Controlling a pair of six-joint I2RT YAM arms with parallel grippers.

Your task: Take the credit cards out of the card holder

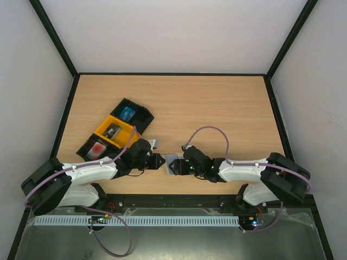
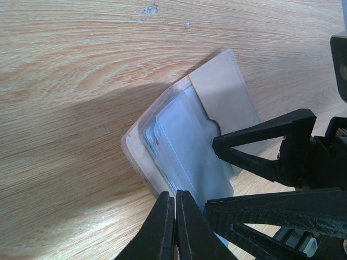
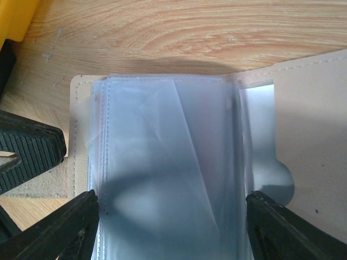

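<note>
**A:** Where does the card holder (image 2: pixel 187 146) lie?

**B:** Flat on the surface (image 1: pixel 217 108), opened out, near the yellow tray (image 1: pixel 128 136) and on its arm-base side. Its tan flap (image 2: pixel 222 86) is folded back and the clear sleeves (image 3: pixel 162 141) face up. It sits between the two pincers.

**A:** And the pincers?

**B:** The left pincer (image 2: pixel 174 208) is closed, with its tips at the holder's edge. I cannot tell whether it is pressing down or only touching. The right pincer (image 3: pixel 172 208) is open, one jaw on each side of the sleeve stack and just beside its edges. It has not clamped anything that I can see.

**A:** Any card in sight?

**B:** Only a sliver of a red card (image 2: pixel 158 142), tucked in the sleeves toward the holder's outer edge. From the right wrist the plastic looks cloudy and I cannot make out a card.

**A:** So how should this step go?

**B:** I'd have the left pincer pin the holder firmly so it cannot slide. The right should take hold of the card itself, not the whole bundle of sleeves. Slippery plastic will likely bunch up or lift the holder. Then draw the card out along the sleeve's opening, slowly, and stop if the holder starts to follow.
</note>
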